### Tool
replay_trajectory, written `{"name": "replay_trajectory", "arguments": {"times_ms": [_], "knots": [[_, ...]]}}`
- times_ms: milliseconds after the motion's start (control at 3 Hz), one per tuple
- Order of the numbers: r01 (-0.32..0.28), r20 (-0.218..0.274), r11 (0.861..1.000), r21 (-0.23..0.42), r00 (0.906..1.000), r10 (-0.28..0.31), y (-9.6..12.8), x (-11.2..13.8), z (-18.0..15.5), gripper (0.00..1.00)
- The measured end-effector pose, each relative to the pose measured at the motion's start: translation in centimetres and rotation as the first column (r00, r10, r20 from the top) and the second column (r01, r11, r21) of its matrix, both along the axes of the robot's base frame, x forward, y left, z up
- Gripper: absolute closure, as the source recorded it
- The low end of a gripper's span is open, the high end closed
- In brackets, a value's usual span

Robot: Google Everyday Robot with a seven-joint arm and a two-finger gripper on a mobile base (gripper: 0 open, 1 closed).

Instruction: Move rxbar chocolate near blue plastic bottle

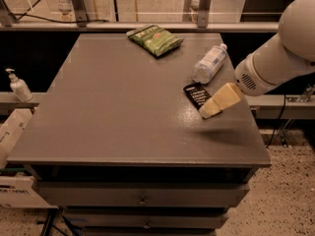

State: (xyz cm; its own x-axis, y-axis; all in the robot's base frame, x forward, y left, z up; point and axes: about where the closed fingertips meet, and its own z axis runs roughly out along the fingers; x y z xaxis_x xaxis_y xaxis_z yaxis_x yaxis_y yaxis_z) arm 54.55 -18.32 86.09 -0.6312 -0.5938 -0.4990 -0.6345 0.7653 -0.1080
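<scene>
The rxbar chocolate (pixel 196 94), a small flat black wrapper with white print, lies on the grey table (pixel 113 107) near its right side. The blue plastic bottle (pixel 209 63) lies on its side just beyond the bar, cap pointing to the far right, with a small gap between them. My gripper (pixel 213 108), tan-coloured at the end of the white arm, hangs just to the front right of the bar. It overlaps the bar's near right corner in this view and casts a shadow on the table in front. I cannot tell whether it touches the bar.
A green snack bag (pixel 155 39) lies at the table's far edge. A small white pump bottle (pixel 19 86) stands on a ledge off the left side. Drawers (pixel 142 198) sit under the tabletop. The table's right edge is close to the arm.
</scene>
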Motion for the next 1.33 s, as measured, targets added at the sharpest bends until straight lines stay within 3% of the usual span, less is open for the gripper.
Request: {"name": "replay_trajectory", "arguments": {"times_ms": [333, 667, 1333], "knots": [[-0.025, 0.035, 1.0, -0.007, 0.9991, 0.025, 0.1, -0.3, -0.3, 0.0], [-0.033, 0.101, 0.999, -0.03, 0.9942, 0.036, -1.8, 0.0, 0.5, 0.0], [-0.044, 0.249, 0.999, -0.014, 0.9673, 0.046, -7.9, 1.7, 4.9, 0.0]]}}
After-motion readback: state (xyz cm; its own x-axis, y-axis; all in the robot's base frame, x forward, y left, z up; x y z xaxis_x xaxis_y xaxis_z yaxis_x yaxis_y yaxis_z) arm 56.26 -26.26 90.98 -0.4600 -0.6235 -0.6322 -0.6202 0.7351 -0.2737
